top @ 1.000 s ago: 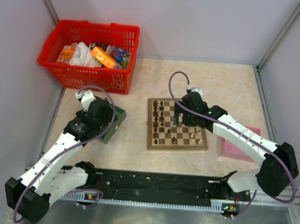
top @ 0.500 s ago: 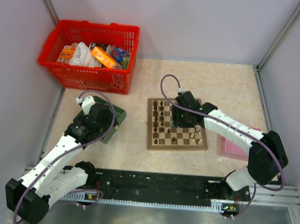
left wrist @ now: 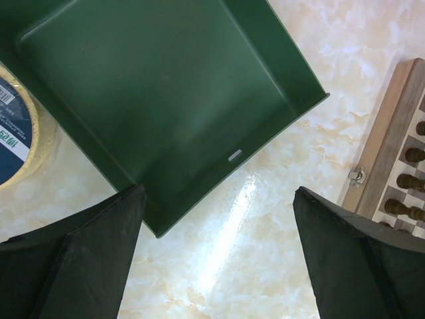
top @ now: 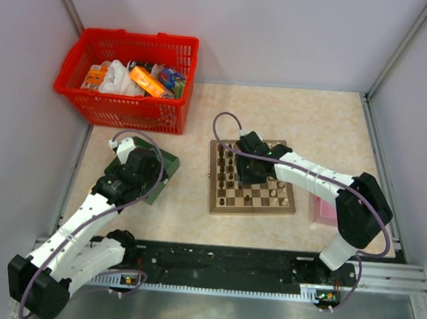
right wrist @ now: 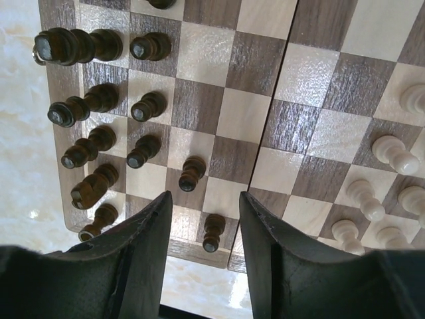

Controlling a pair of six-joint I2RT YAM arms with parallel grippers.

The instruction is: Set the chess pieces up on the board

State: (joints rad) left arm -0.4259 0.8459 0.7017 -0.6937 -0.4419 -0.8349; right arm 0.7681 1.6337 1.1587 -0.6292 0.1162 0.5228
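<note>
The board lies flat near the middle of the desk, between the green tray toward the left edge and the pink box toward the right edge. The dark pieces stand in two lines along the board's left side. The cream pieces are gathered along its right side.

My right gripper hangs low over the near left part of the board. Its fingers are partly drawn in and stand either side of one dark pawn by the board's near edge. I can see board between that pawn and each finger, so nothing is pinched. A second pawn stands just beyond it. Both sit a little farther in from the left side than the other pawns of their line.

My left gripper hovers over the near right corner of the green tray, spread wide and holding nothing. A roll of tape lies at the tray's left wall, but I cannot tell whether it touches. From this wrist I also see the board's left border with its small metal latch.

A red basket full of packaged goods sits in the desk's far left corner.
</note>
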